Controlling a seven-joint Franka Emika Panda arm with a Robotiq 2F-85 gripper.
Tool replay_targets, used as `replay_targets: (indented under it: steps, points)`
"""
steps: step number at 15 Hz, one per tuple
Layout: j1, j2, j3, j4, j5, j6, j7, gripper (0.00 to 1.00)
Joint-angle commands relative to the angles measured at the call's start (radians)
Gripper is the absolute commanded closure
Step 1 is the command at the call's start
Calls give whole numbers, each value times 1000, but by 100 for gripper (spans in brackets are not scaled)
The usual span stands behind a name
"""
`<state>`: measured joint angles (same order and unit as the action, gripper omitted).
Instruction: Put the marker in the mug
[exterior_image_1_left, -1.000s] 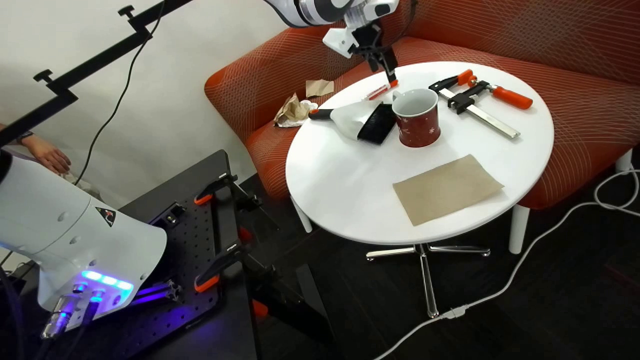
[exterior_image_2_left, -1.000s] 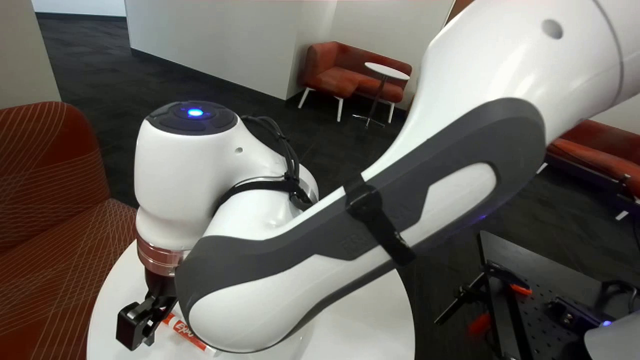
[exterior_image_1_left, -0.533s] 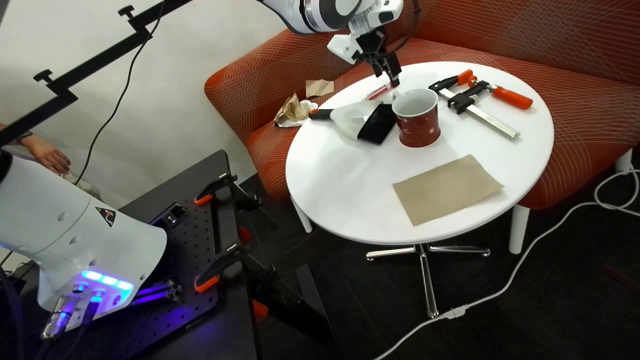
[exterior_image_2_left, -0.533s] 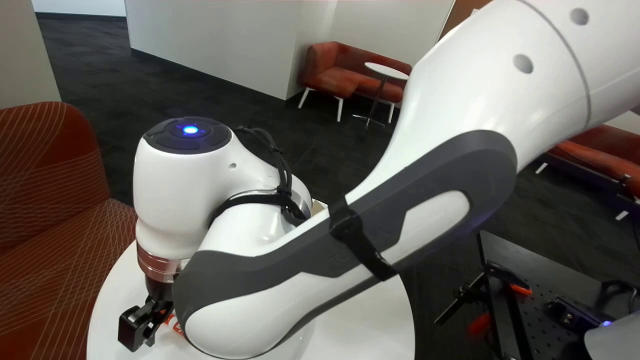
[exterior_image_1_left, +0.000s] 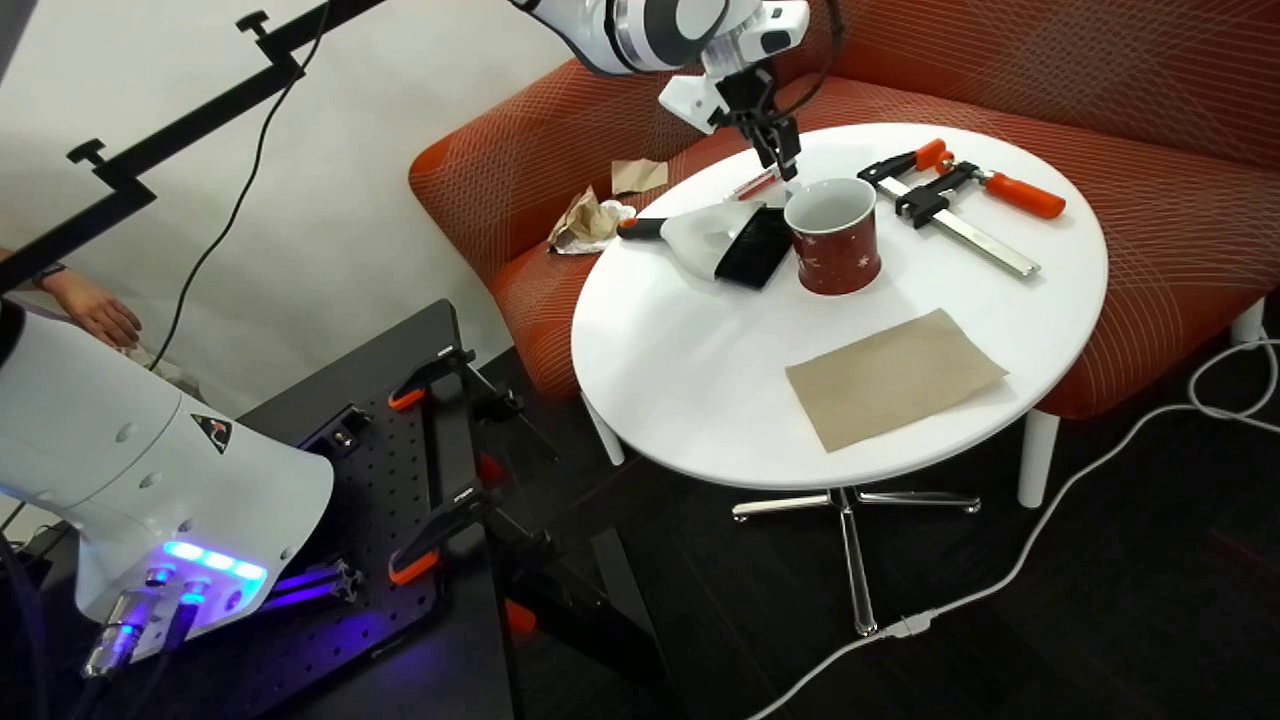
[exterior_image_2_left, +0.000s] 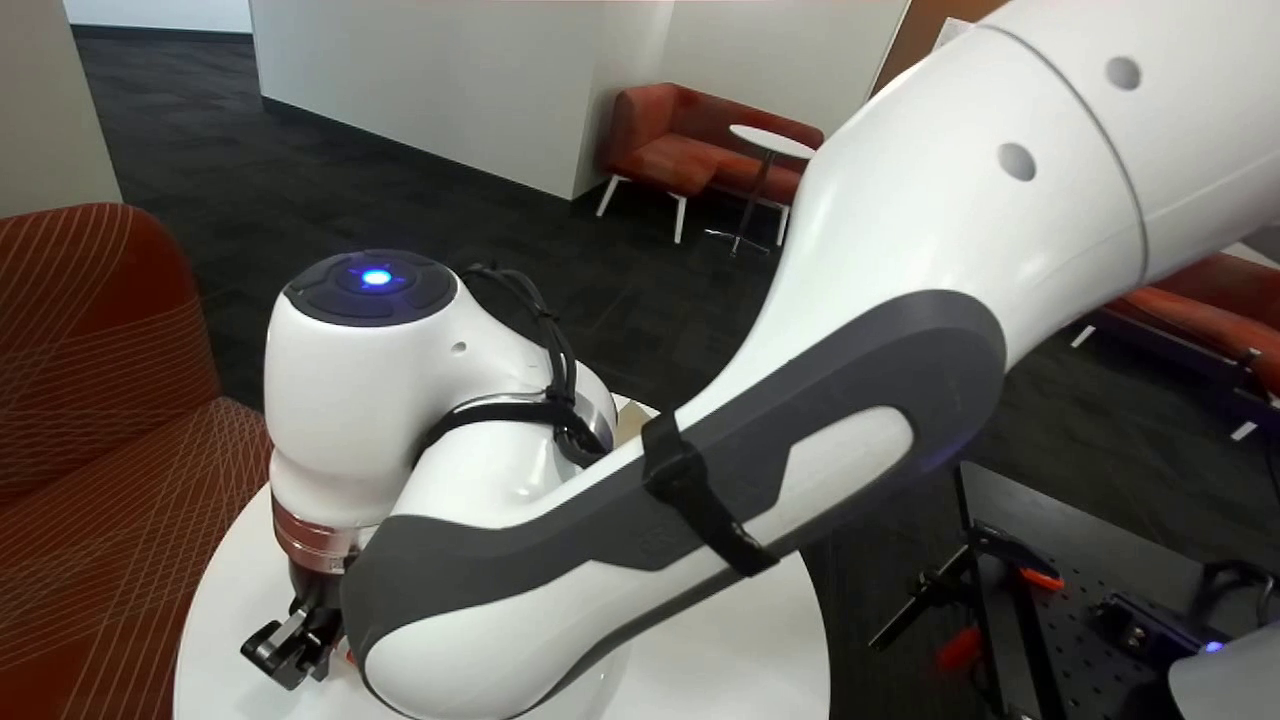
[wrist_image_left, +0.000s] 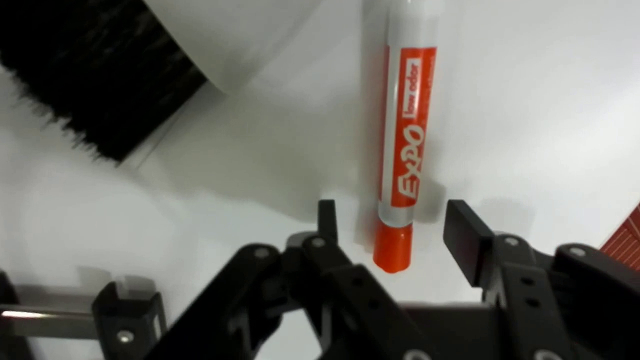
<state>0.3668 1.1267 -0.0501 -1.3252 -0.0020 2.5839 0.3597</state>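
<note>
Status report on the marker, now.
Gripper open, marker showing between the jaws in wrist view. Not gripped, lying on the table. Mug upright. Brush off to one side, not between the jaws.

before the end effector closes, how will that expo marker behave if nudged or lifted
The Expo marker would probably roll if nudged sideways: it looks round and lies on the white tabletop. It should stay stiff, judging by its straight, plastic-looking body. Lifted from here, it might tilt, since the open end effector lines up near its red end.
</note>
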Motion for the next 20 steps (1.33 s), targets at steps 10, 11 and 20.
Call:
replay_targets:
  steps: [10, 11, 20]
  points:
    - [23, -128, -32, -91, 3, -37, 126, 95]
    - [28, -158, -39, -115, 1, -31, 145, 95]
    - [116, -576, -142, -441, -115, -48, 283, 95]
